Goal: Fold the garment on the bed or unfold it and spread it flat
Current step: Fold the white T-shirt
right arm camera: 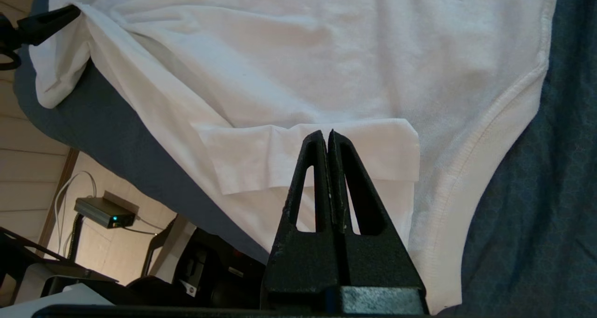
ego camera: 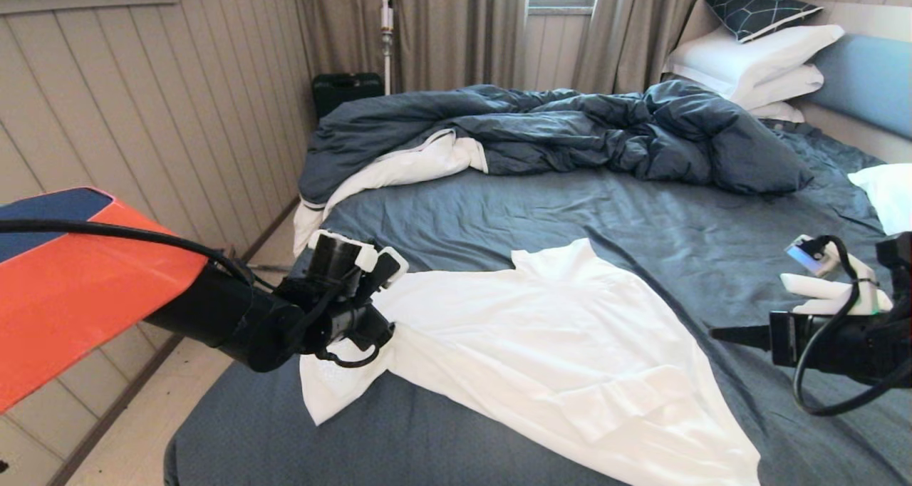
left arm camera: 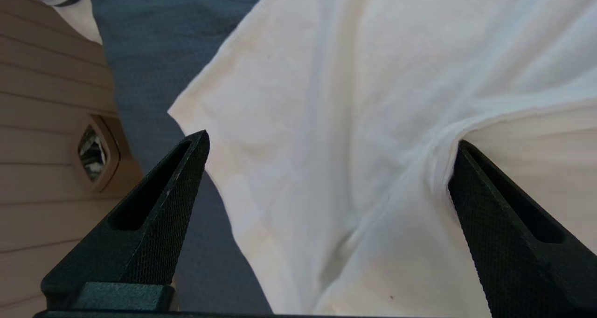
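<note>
The left gripper hangs over the near left corner of the wide bed with the dark slate-blue sheet. Its two black fingers are spread as wide as they go, and nothing is between them. The right gripper waits above the right side of the bed, with its jaws pressed tight together and nothing in them.

The bed fills most of the room. A crumpled dark blue duvet with a white lining is piled at the far side of the bed. Soft white pillows are stacked at the head of the bed, against the blue padded headboard, and a dark cushion with thin light lines sits on top of them. Behind the bed hang long beige curtains. A wall of pale wooden boards runs along the left side of the bed, and a black case stands on the floor by it.

The big plain white shirt of thin soft cloth lies on the near half of the bed, spread out but wrinkled, with one flap folded over. Its left end lies right under the open left gripper, and one black finger looks to be touching the cloth. The shirt's right edge lies near the right gripper.
</note>
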Robot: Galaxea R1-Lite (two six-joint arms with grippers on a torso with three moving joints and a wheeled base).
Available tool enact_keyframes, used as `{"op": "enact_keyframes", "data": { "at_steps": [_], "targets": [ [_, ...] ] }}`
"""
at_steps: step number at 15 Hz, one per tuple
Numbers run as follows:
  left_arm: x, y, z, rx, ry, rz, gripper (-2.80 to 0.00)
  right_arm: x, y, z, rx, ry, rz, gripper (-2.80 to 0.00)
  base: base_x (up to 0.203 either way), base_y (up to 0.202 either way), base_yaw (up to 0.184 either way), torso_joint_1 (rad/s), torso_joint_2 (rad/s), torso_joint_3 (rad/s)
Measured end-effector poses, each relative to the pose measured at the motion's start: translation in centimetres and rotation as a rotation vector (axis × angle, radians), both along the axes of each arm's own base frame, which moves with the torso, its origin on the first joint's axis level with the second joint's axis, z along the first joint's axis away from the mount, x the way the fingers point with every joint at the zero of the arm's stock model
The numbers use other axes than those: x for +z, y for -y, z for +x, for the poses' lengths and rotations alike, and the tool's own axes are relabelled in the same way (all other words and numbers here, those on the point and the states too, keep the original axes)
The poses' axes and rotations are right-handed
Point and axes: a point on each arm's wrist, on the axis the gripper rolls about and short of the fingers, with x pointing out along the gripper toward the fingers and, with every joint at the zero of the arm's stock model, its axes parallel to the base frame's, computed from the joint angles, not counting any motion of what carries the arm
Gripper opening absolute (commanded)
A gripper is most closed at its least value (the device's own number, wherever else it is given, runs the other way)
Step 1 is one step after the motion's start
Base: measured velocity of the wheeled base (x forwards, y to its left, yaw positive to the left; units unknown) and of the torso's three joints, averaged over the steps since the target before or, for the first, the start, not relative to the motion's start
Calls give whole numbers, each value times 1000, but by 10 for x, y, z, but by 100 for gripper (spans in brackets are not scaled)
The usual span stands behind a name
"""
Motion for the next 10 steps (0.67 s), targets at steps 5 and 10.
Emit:
{"op": "enact_keyframes", "data": {
  "at_steps": [5, 10],
  "targets": [
    [-1, 4, 31, 6, 18, 18, 0, 0, 0, 0, 0, 1, 1, -280, 0, 0, 0, 0, 0, 0],
    [-17, 11, 46, -4, -17, 51, 0, 0, 0, 0, 1, 0, 1, -280, 0, 0, 0, 0, 0, 0]
  ]
}}
